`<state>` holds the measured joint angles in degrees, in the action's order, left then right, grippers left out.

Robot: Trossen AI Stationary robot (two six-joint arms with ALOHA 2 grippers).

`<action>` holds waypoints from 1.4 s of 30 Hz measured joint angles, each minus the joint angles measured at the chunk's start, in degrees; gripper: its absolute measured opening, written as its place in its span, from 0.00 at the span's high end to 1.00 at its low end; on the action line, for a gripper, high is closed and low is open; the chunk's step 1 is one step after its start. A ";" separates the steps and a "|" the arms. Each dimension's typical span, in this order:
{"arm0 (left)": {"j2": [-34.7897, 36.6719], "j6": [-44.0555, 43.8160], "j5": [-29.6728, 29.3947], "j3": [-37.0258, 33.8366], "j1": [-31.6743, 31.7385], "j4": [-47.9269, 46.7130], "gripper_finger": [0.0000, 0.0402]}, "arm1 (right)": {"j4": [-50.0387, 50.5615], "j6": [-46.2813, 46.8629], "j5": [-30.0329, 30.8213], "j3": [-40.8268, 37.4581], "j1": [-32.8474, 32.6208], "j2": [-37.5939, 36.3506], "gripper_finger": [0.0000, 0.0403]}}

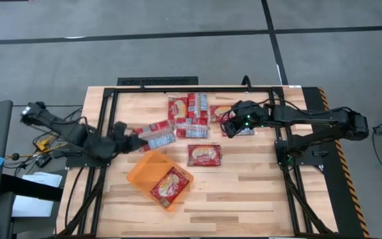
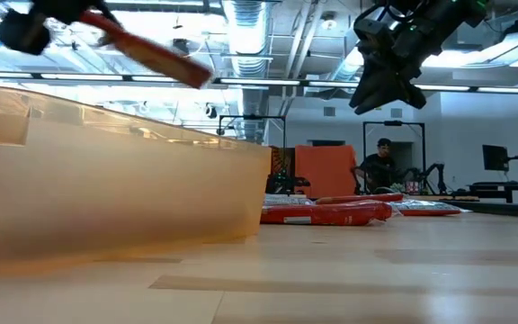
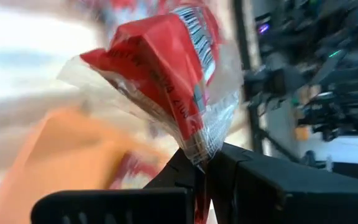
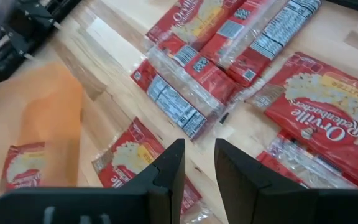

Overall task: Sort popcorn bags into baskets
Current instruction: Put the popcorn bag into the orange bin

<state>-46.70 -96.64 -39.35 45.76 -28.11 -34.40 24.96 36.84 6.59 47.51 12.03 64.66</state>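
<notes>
My left gripper [image 1: 134, 139] hangs over the table's left part, shut on a red popcorn bag [image 1: 154, 137] just beyond the orange basket [image 1: 146, 169]. In the low view that bag [image 2: 156, 56] slants high above the basket's wall [image 2: 124, 180]. One bag [image 1: 171, 186] lies flat in the basket. Several bags lie in a pile [image 1: 190, 114] at the far middle, and a single one [image 1: 204, 155] lies flat on the wood. My right gripper [image 4: 199, 168] hovers open above the pile's right end, with nothing between its fingers. My left gripper pinches the bag's clear crimped end seam [image 3: 199, 144] between its two fingers. The fingers come from the table's left side, slanting a little downward. The bag is lifted clear of table and basket and sticks out beyond the fingertips toward the right, tilted.
A black frame [image 1: 178, 83] runs along the table's far edge and down both sides. More bags [image 4: 328, 118] lie under and beside my right gripper. Bare wood [image 1: 244, 192] lies near the front edge. A person [image 2: 380, 162] sits in the room beyond the table.
</notes>
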 joint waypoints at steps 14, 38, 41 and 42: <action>-14.11 -23.69 3.86 -0.04 -14.10 -2.20 1.00 | -0.10 -0.92 -0.22 0.00 -0.39 -0.04 0.72; -18.55 -34.43 12.75 0.60 -14.35 -7.47 0.99 | -0.09 -1.28 -0.46 0.02 -2.32 -0.04 0.72; -18.55 -34.42 13.00 2.93 -14.63 -8.98 0.99 | -0.08 -1.29 -0.46 0.02 -2.32 -0.04 0.72; -18.55 -34.40 12.99 3.75 -14.63 -10.18 0.99 | -0.08 -1.29 -0.46 0.02 -2.29 -0.04 0.72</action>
<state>-65.25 -131.04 -26.36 49.50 -42.74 -44.58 24.88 35.55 6.13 47.53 9.74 64.62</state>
